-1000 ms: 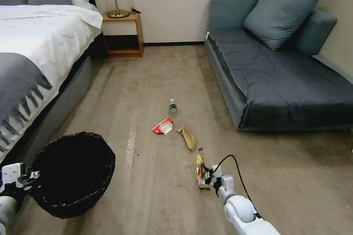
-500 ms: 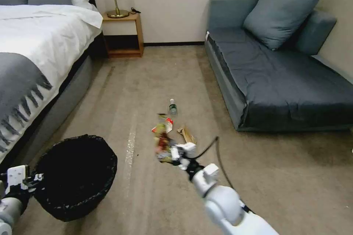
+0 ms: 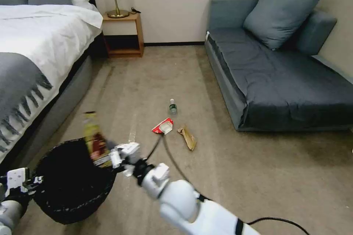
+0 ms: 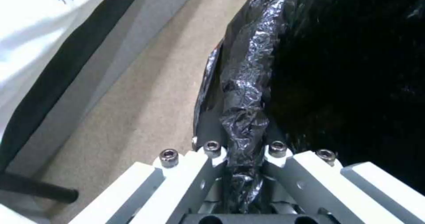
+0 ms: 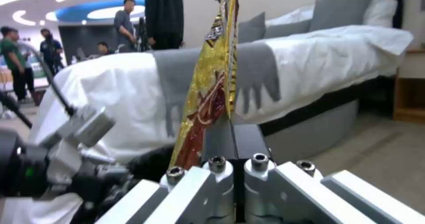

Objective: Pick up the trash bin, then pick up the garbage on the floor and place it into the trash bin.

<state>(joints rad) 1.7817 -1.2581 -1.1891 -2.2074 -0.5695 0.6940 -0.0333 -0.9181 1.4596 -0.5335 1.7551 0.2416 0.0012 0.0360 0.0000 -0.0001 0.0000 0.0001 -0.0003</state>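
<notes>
at your far left, your left gripper (image 3: 31, 183) is clamped on the rim of the bin (image 3: 70, 191); in the left wrist view its fingers (image 4: 208, 161) pinch a fold of the crinkly black bag (image 4: 248, 94) at the bin's edge (image 4: 354, 84). beyond that gripper lies the bed (image 3: 36, 55) with its white sheet and a grey fringed blanket.

just right of it, your right gripper (image 3: 110, 158) hovers over the far right part of the bin's rim, closed on the lower end of the gold-yellow snack wrapper (image 3: 94, 139), which stands up from the fingers above the bin's mouth. in the right wrist view the wrapper (image 5: 212, 84) rises from between the shut fingers (image 5: 241, 144), gold with dark red print; there is lettering on it, but you cannot read it.

farther right of that gripper, on the carpet (image 3: 275, 176), lie the red-and-white carton (image 3: 163, 126), the crumpled brown paper bag (image 3: 187, 137) just beside it, and the small clear bottle (image 3: 173, 107) with a green label beyond them, its text too small to read. the grey sofa (image 3: 279, 73) stands at the far right.
</notes>
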